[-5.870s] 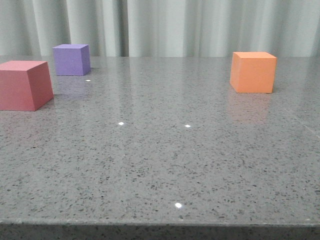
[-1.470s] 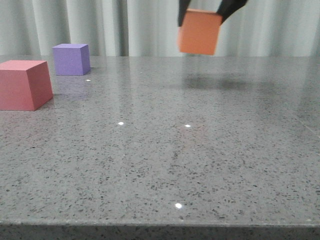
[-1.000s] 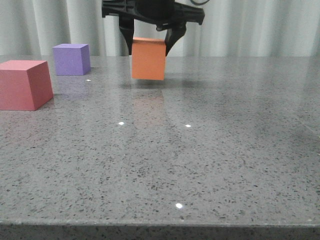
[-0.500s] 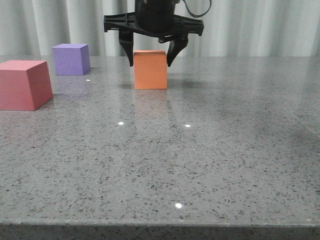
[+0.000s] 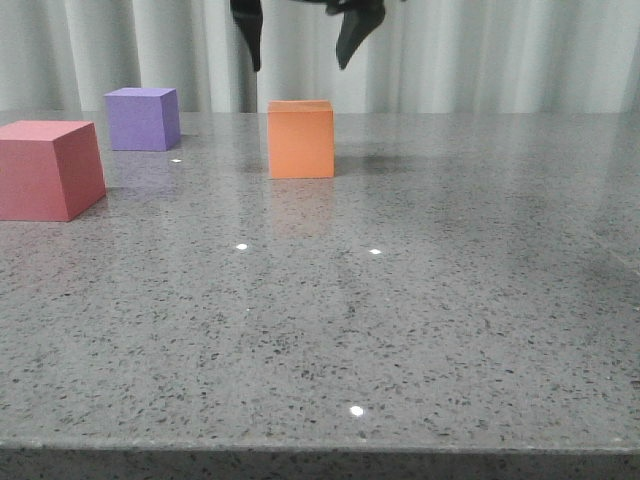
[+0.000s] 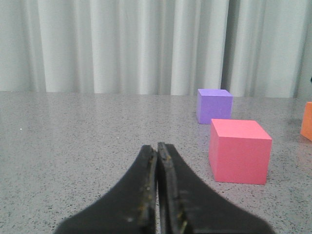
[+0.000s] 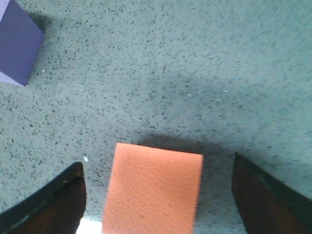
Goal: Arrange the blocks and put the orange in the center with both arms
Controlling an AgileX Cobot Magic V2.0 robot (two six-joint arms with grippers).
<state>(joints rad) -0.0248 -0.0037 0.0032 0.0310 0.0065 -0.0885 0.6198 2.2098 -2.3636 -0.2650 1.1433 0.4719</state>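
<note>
Grey speckled desk (image 5: 400, 320) carries the orange cube (image 5: 301, 139) standing free near its middle. Directly above hangs the right gripper (image 5: 300, 40), jaws spread wide and empty. Well left sit the purple cube (image 5: 143, 119) and pinkish-red cube (image 5: 48, 169). Left gripper (image 6: 157, 151) jaws are pressed together, empty.

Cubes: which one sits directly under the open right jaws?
The orange cube, alone mid-table below the right gripper. The pinkish-red cube and purple cube sit together far left.

Pale pleated curtain (image 5: 520, 55), speckled grey tabletop (image 5: 400, 320)
</note>
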